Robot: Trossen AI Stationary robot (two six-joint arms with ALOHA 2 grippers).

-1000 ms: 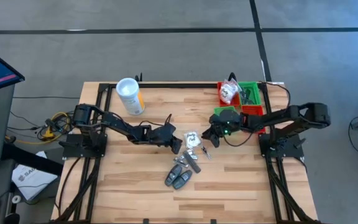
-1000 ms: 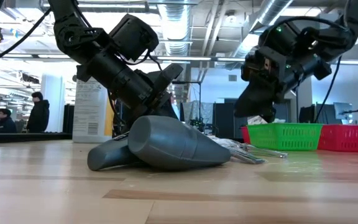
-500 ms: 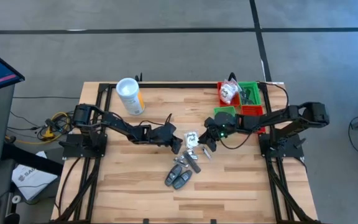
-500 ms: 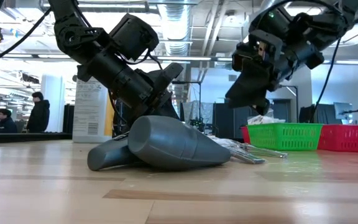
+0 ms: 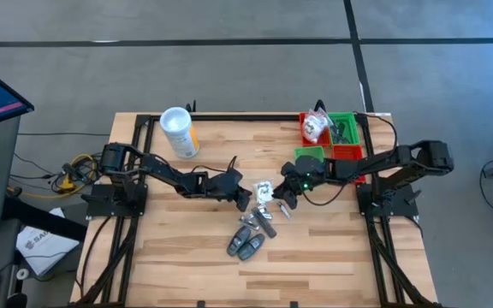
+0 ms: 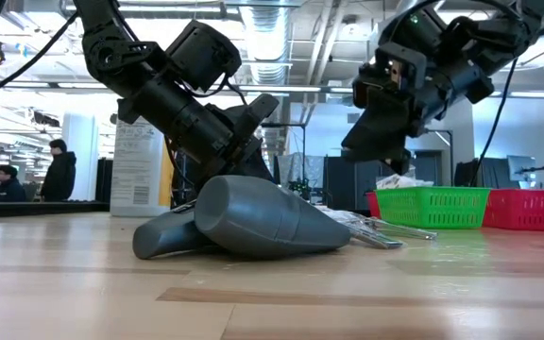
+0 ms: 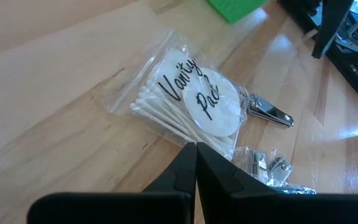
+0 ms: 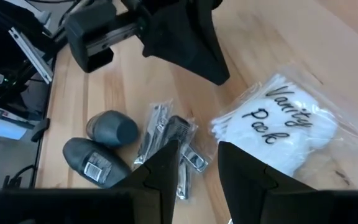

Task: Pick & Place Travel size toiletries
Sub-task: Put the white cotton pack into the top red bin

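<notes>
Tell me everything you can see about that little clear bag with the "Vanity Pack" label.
The Vanity Pack bag is a small clear crinkled plastic pouch lying flat on the wooden table near its middle. Inside are a round white pad printed with black script and a row of white cotton swabs. It looks sealed. Nothing grips it: the left gripper sits shut at its edge and the right gripper hovers above, open.

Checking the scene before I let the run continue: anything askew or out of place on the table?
Nothing damaged or spilled. The toiletries are just loose mid-table: the Vanity Pack packet, nail clippers and two dark grey bottles lying on their sides. The right gripper hovers open over the packet; the left gripper is shut beside it.
</notes>
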